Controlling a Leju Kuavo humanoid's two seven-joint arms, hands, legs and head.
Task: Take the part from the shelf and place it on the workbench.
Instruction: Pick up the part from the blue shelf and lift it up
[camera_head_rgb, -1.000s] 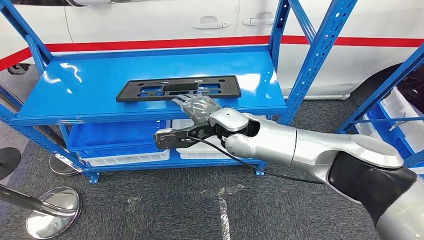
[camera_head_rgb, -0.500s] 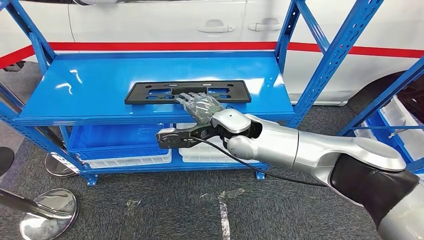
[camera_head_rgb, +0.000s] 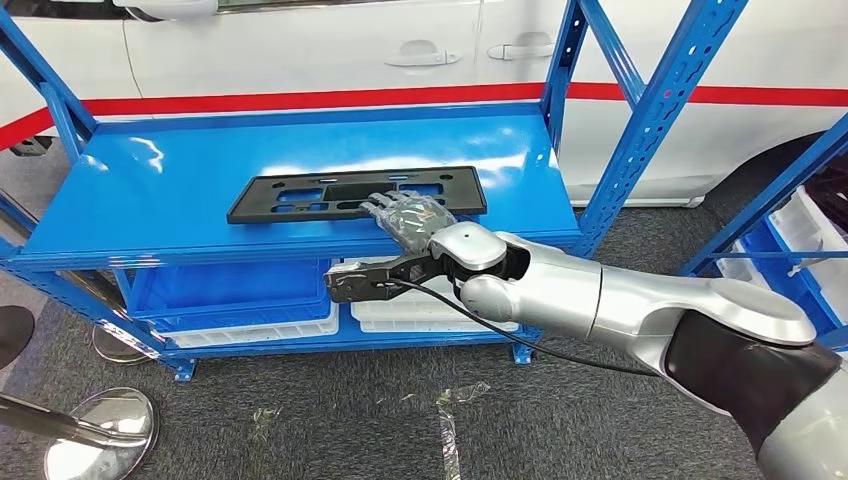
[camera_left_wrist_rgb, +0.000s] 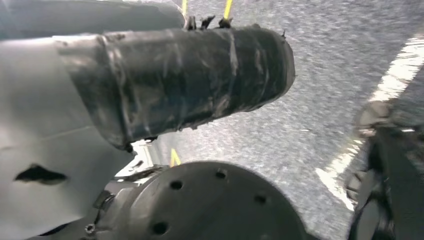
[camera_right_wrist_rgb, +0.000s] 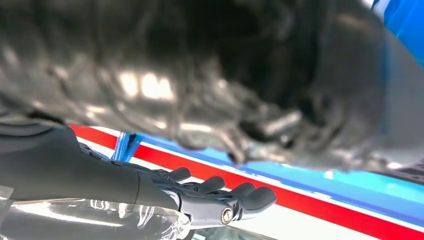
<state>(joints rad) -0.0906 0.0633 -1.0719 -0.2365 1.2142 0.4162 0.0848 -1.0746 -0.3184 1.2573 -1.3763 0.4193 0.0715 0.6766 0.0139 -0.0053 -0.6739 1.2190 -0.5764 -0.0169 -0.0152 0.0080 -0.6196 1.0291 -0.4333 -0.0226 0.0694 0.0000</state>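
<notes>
A: Where's the part (camera_head_rgb: 355, 192)?
B: Flat on the blue shelf (camera_head_rgb: 180, 175), near its front edge. The right robot hand (camera_head_rgb: 412, 216) hovers over its near rim, fingers (camera_right_wrist_rgb: 235, 197) stretched out side by side; it grips nothing yet.
A: And the left robot hand?
B: It's holding nothing.
A: Advice?
B: Probably hook the fingers through a cut-out, thumb under the rim, then lift level.

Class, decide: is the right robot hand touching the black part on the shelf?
Not touching. In the head view the right robot hand hovers with its fingers above the black part's near edge.
</notes>
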